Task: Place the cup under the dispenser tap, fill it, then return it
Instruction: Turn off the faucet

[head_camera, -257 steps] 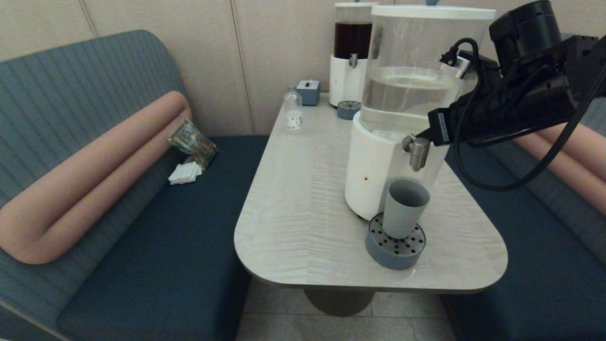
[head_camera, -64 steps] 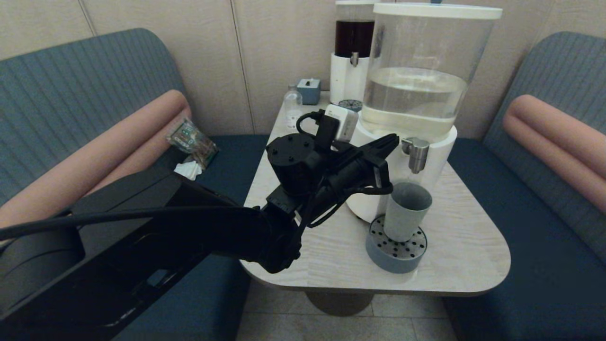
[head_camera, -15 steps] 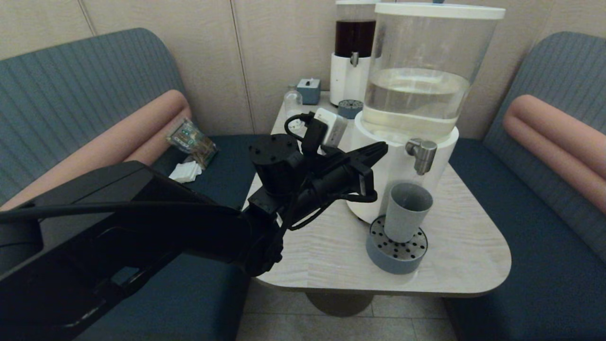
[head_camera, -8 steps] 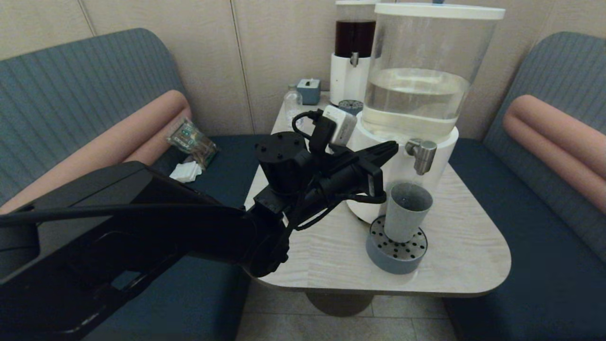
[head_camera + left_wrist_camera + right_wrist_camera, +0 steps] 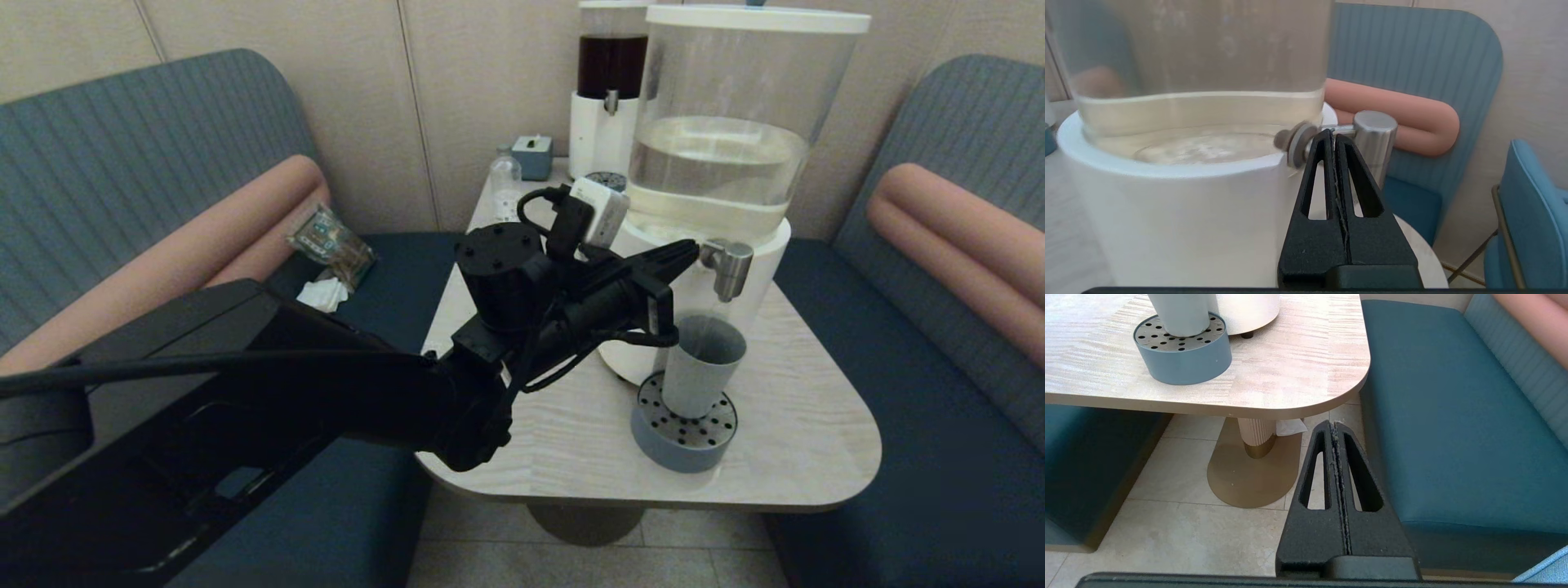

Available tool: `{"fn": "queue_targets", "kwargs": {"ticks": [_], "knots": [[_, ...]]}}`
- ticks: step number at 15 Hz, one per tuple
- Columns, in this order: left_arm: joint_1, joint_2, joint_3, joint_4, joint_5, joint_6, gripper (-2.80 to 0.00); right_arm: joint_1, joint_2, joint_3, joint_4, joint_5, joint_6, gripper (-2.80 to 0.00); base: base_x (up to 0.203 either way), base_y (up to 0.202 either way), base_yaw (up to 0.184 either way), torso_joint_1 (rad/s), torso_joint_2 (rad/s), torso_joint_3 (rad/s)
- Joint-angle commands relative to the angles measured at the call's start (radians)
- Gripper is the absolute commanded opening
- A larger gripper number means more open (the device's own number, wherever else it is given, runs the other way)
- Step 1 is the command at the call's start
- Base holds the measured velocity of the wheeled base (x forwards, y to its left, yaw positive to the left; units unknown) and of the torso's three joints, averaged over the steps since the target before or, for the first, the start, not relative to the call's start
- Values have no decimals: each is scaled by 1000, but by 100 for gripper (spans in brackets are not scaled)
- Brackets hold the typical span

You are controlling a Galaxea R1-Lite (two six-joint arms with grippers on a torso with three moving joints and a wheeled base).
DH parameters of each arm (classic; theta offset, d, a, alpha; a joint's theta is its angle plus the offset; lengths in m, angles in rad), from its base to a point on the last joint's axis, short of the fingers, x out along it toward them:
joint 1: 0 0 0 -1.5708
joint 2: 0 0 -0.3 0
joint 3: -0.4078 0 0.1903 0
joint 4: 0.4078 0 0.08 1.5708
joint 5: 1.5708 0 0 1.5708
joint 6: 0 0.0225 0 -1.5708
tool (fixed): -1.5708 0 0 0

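— While the left gripper (image 5: 1334, 136) points at the dispenser tap (image 5: 722, 265), how are its fingers?
— Pressed together, empty, tips at the tap's stem.
— And the cup (image 5: 700, 365)?
— Upright on the drip tray (image 5: 653, 433), directly below the tap.
— Right gripper (image 5: 1334, 426)?
— Closed, empty, low beside the counter (image 5: 563, 425).

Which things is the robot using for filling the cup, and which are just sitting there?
For the job:
cup
tap
drip tray
left gripper, shut, tips by the tap

Just sitting there:
small bottle
red drink dispenser
snack bag
right gripper, parked low beside the table
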Motion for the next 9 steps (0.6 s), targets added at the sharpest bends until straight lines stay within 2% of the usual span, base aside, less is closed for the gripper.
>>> {"fn": "queue_targets", "kwargs": {"ticks": [1,9], "knots": [[-4,35,-32,-5,-2,-1,-280,0,1,2,0,-1,-1,-280,0,0,0,0,0,0],[-11,74,-113,34,-2,-1,-280,0,1,2,0,-1,-1,-280,0,0,0,0,0,0]]}}
